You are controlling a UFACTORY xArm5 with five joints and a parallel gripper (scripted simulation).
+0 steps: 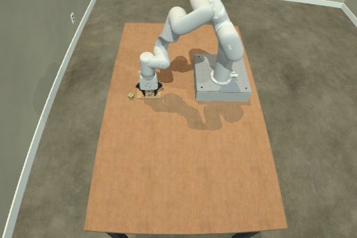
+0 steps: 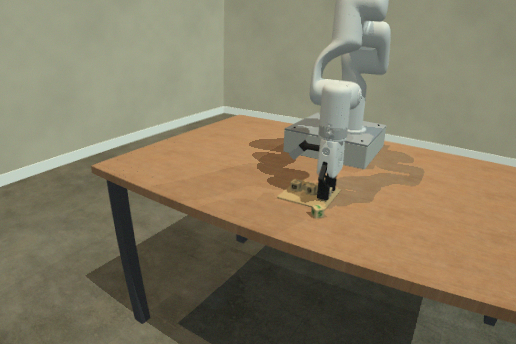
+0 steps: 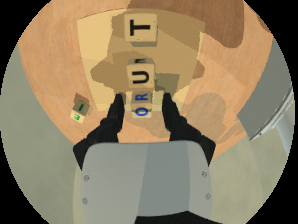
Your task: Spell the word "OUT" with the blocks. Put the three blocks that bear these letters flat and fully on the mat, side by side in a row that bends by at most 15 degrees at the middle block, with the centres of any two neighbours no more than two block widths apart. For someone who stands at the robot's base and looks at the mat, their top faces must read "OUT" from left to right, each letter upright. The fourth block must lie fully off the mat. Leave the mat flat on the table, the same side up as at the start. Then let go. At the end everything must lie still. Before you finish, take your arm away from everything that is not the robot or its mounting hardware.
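Observation:
The mat (image 1: 139,96) (image 2: 295,197) (image 3: 93,45) lies flat. The T block (image 2: 295,185) (image 3: 140,27), the U block (image 2: 310,188) (image 3: 141,76) and the blue O block (image 1: 149,93) (image 3: 142,111) stand on it in a nearly straight row, reading OUT from the base side, letters upright. The gap between T and U is wider than that between U and O. A blue R shows on the O block's side. My gripper (image 1: 149,94) (image 2: 325,197) (image 3: 143,100) is open around the O block, with room on both sides; a finger hides that block in the exterior view.
The fourth block (image 1: 131,96) (image 2: 317,212) (image 3: 77,117), with a green E on top, lies on the table (image 1: 183,163) (image 2: 210,206) off the mat, on the side away from the base. The robot's grey base box (image 1: 221,96) (image 2: 354,153) stands on the mat's other side.

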